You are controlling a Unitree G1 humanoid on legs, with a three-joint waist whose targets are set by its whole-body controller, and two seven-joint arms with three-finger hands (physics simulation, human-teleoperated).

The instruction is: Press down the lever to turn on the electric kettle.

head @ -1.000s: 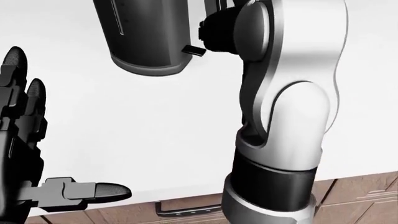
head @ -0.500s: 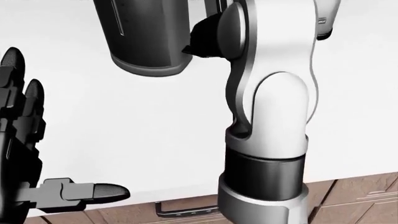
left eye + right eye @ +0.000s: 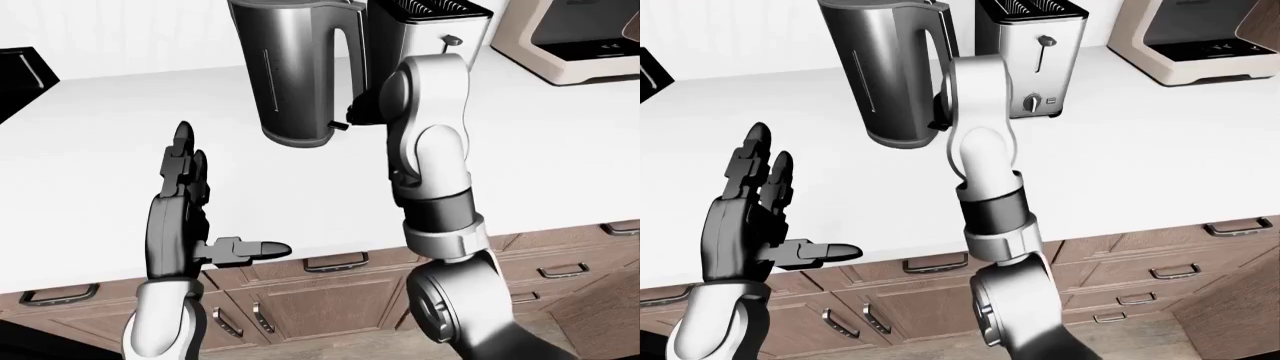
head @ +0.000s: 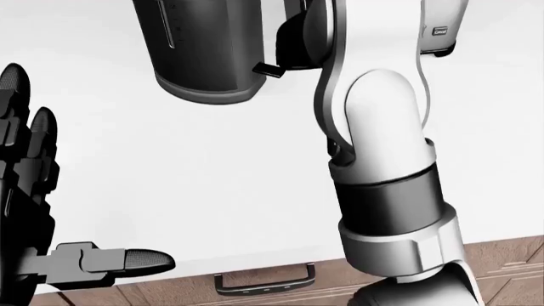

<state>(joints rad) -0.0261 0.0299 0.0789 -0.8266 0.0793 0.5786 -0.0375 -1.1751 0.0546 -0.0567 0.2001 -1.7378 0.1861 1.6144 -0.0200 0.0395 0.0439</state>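
The steel electric kettle (image 3: pixel 295 71) stands on the white counter (image 3: pixel 100 135) at the top middle of the left-eye view. Its small black lever (image 4: pixel 268 70) sticks out to the right at the base. My right hand (image 3: pixel 366 112) is a dark mass pressed against the kettle's handle side, just above and beside the lever. The white forearm covers its fingers, so their pose is hidden. My left hand (image 3: pixel 185 217) is raised at the lower left, well away from the kettle, open with fingers up and thumb out to the right.
A toaster (image 3: pixel 1035 60) stands right of the kettle, and a beige coffee machine (image 3: pixel 580 37) sits at the top right. A black appliance (image 3: pixel 20 71) shows at the left edge. Wooden drawers with handles (image 3: pixel 335 262) run below the counter edge.
My right forearm has swung, its elbow end shifting to the right in the head view, while the hand stays by the lever. The left hand has barely moved.
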